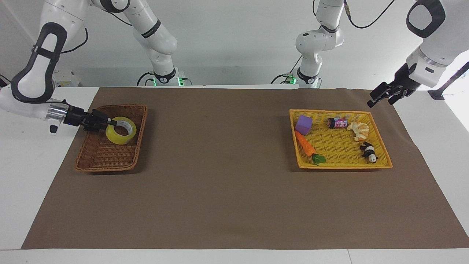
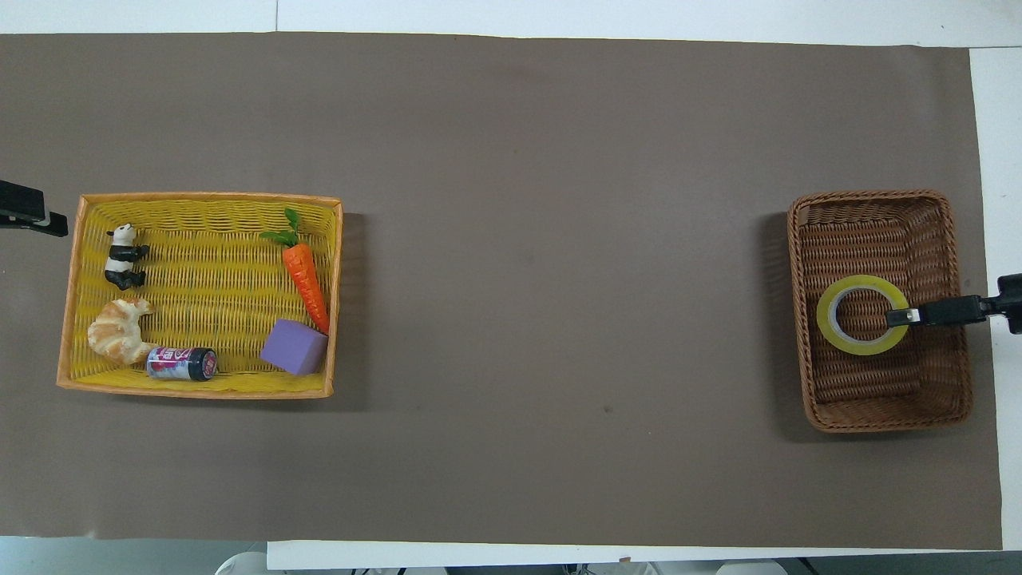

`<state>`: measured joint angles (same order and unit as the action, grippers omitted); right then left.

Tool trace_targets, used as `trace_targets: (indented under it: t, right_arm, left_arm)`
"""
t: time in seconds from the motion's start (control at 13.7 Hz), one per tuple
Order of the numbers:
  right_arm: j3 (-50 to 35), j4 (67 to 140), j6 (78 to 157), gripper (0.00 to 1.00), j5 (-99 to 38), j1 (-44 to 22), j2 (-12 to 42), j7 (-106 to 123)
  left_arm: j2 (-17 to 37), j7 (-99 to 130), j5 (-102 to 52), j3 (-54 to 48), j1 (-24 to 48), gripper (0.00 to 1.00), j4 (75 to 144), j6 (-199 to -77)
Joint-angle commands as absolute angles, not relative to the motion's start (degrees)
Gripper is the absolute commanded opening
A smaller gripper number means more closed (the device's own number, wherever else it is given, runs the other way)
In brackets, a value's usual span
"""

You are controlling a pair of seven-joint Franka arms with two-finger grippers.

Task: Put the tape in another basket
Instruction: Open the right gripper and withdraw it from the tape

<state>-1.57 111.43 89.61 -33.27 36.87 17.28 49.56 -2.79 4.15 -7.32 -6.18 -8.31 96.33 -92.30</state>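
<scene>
The yellow tape roll [image 1: 126,137] is low inside the dark brown wicker basket [image 1: 106,168] at the right arm's end of the table, tilted. My right gripper [image 1: 111,124] reaches in over the basket's rim and is shut on the roll's rim. In the overhead view the tape [image 2: 830,331] lies over the basket's [image 2: 878,423] middle with the right gripper [image 2: 894,317] on its edge. My left gripper [image 1: 379,98] is open and empty, raised beside the yellow-orange basket [image 1: 344,165]; it also shows in the overhead view [image 2: 48,224].
The yellow-orange basket [image 2: 200,391] holds a purple block [image 2: 294,346], a carrot [image 2: 306,275], a small can [image 2: 182,363], a croissant [image 2: 118,331] and a panda figure [image 2: 121,257]. A brown mat [image 1: 227,190] covers the table.
</scene>
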Motion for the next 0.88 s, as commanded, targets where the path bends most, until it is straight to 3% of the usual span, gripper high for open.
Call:
trace_targets:
  t: [0.0,0.07,0.15,0.22,0.29,0.37,0.8]
  right_arm:
    - [-1.85,112.15,90.96,0.00,-31.82,36.74,17.23,51.42]
    - [-1.85,112.15,90.97,0.00,-31.82,36.74,17.23,51.42]
    - [-1.85,112.15,90.97,0.10,-31.73,36.65,17.23,51.42]
    - [-1.85,112.15,91.05,0.32,-31.73,36.56,17.23,51.42]
    - [-1.85,112.06,91.05,0.80,-31.73,36.65,17.23,51.15]
    - [-1.85,111.89,91.05,1.00,-31.73,36.65,17.23,51.15]
    - [-1.85,108.99,91.84,1.00,-27.97,32.89,13.99,50.80]
  left_arm:
    - [-2.81,3.87,-0.74,-5.80,-4.50,0.99,96.07,-94.48]
    - [-3.07,3.87,0.43,-5.54,-4.40,0.99,95.89,-93.18]
    - [-2.73,3.43,0.70,-4.93,-4.05,0.99,95.11,-91.08]
    - [-2.64,2.64,1.66,-4.23,-2.82,0.99,94.23,-89.58]
    - [-2.55,2.29,2.37,-3.78,-2.12,0.99,93.44,-87.82]
    - [-2.11,2.02,2.55,-3.78,-2.11,0.99,92.82,-87.19]
    - [-2.46,-5.71,3.52,-2.73,-1.85,0.99,93.69,-87.01]
